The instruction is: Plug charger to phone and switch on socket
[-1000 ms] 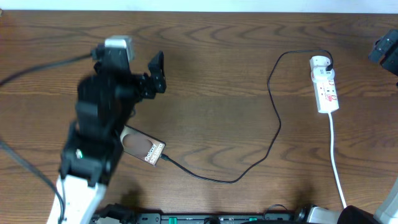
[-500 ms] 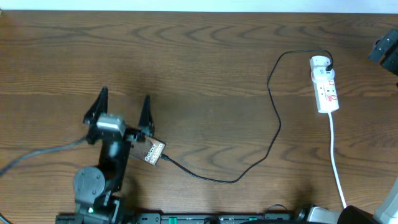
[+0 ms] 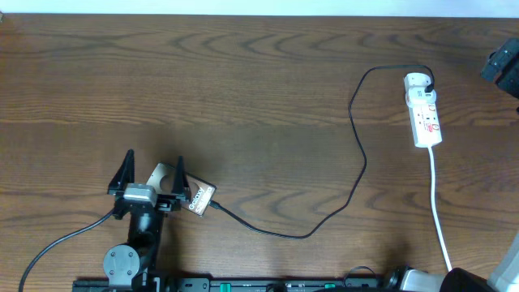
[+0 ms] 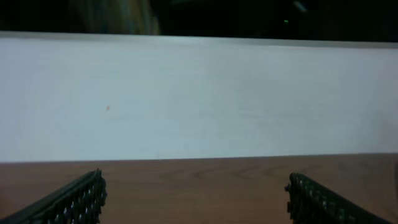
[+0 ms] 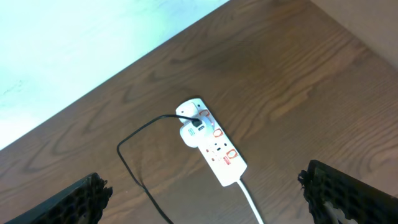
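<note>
Wooden table (image 3: 259,81), flat phone (image 3: 199,197), thin charger (image 3: 361,162), white socket (image 3: 426,122); left fingers (image 3: 123,172), right fingers (image 5: 348,198) wide apart, empty.

The left arm (image 3: 134,235) is black, with a round grey-faced joint (image 3: 122,261) low on it, a silver-grey block (image 3: 138,192) at the wrist and a thin black cable (image 3: 65,239) running from it. Its jaws are black and tapering, with finely studded pads (image 4: 74,199).
</note>
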